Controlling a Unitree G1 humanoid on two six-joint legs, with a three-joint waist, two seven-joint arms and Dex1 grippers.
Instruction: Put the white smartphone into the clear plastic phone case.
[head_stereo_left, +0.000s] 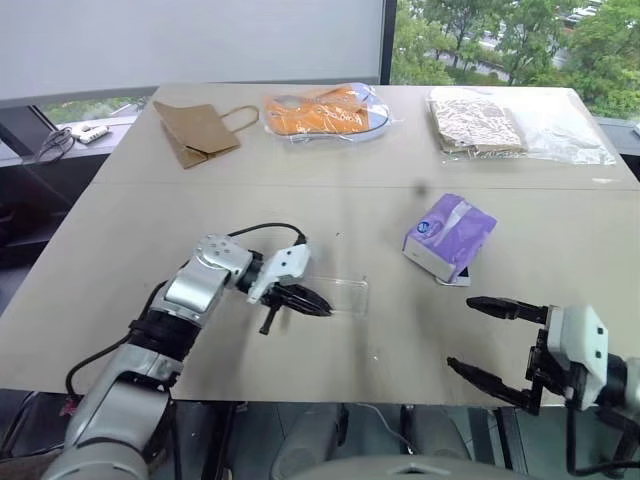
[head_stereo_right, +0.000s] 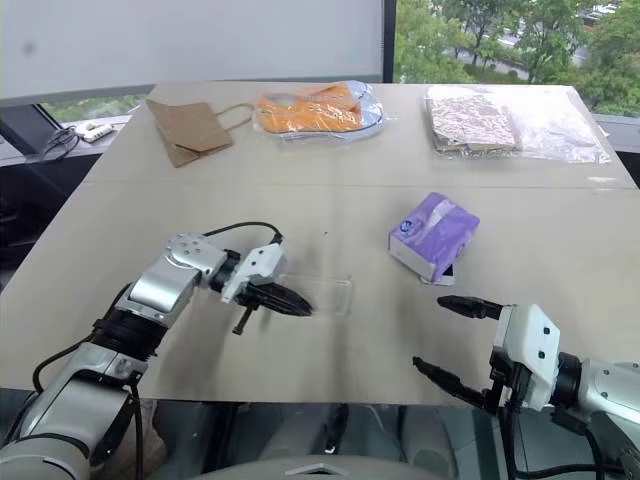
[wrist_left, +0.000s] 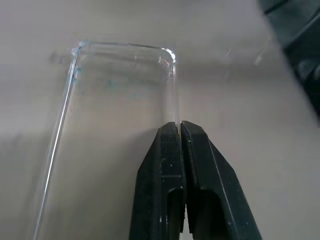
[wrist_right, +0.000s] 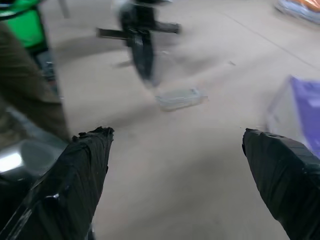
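The thin transparent plastic phone case lies flat on the pale tabletop, near the front edge and a little left of centre. The left gripper has its two black fingers pressed together on the case's near long rim, so it is pinching that wall rather than cradling the shell. In the left wrist view the rim runs straight into the closed fingertips. That hold looks thin to me: a glossy, flexible edge caught by narrow tips could slide out or twist if the arm lifts or drags it.

The white smartphone is well apart from the case, to the right. Just a dark corner with a white edge peeks from under the near end of the purple tissue pack. Most of it is hidden, so I cannot tell how it lies. Pulling it free risks shoving the pack along with it.

The right gripper hovers with its jaws spread wide and empty, nearer than the pack and close to the front right edge. If it reaches in flat, a finger may nudge the pack instead of the phone.

Far across the table sit a brown paper bag, an orange item in clear wrap and a patterned bundle in a clear bag, all out of the way
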